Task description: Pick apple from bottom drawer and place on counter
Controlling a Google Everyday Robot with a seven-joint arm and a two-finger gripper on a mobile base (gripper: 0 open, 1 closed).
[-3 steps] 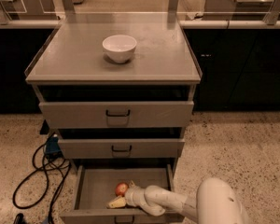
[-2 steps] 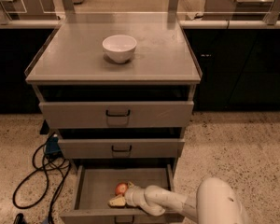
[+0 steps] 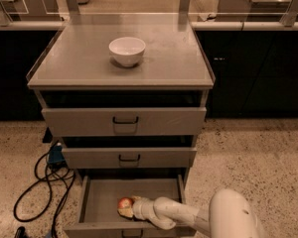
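Camera view, the only one I have, looks down on the front of the three-drawer cabinet. Low in the frame the bottom drawer (image 3: pixel 102 196) stands pulled out, and the apple (image 3: pixel 123 202) lies on its floor, left of centre and toward the front edge. My arm (image 3: pixel 181 215) enters from the lower right and lies nearly flat across the drawer, its long axis running right to left. The gripper (image 3: pixel 128 210) sits at the end of it, right up against the apple. From the gripper the apple lies just ahead and slightly up-frame, at the tip itself, with no gap I can make out. Whether the gripper is spread, pressed together or already pinching the apple, I cannot tell from here.

Above, the two upper drawers are pushed in, and the counter (image 3: pixel 174 58) sits well above the apple, almost straight up-frame. A white bowl (image 3: pixel 127 50) stands on it left of centre, with bare surface on both sides. A black cable (image 3: pixel 37 185) loops on the floor left of the cabinet, clear of my arm.

I judge the grasp is the step in hand. The coming move depends on the apple being straight off the gripper's tip, then on drawing it out forward before lifting.
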